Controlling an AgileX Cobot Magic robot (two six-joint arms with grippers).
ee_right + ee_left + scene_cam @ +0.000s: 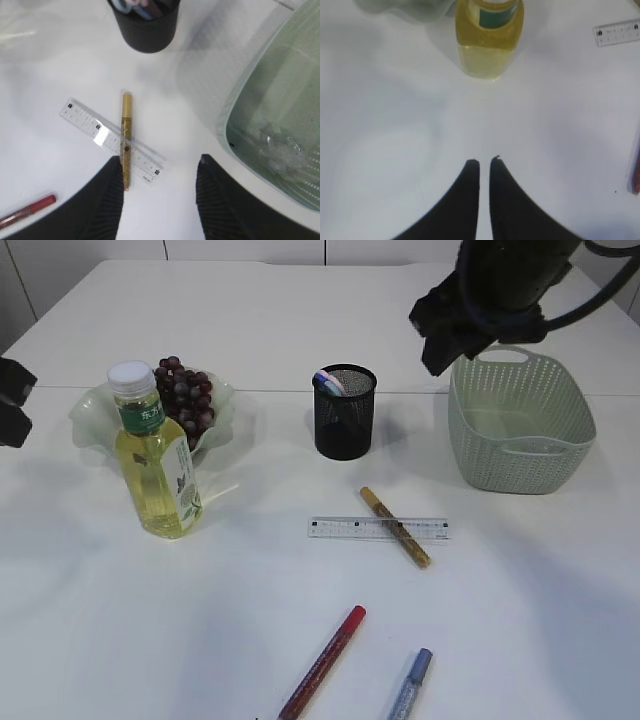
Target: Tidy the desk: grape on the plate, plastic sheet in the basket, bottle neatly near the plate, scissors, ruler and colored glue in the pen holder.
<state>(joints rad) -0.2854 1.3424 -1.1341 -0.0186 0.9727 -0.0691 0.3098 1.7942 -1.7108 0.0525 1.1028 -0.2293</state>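
Jaws of right gripper (pixel 159 172) spread apart, holding nothing, hovering between basket (pixel 575 430) and ruler (pixel 111 139). Jaws of left gripper (pixel 484 161) nearly closed, empty, above bare surface (pixel 120 620), short of bottle (pixel 490 37).

Grapes (pixel 186 395) already on plate (pixel 95 408), bottle upright just in front. Crumpled plastic sheet (pixel 282 150) inside basket. Scissors apparently in pen holder (pixel 345 412).

Left to do: gold glue pen (pixel 127 135) lying across ruler, red pen (pixel 325 660) and blue pen (pixel 410 685) nearer front edge.

Gold pen probably light, stiff, round, so may roll; best pinched toward one end, clear of ruler. Ruler thin, flat, prob. slippery: hard to lift, take by long edges.
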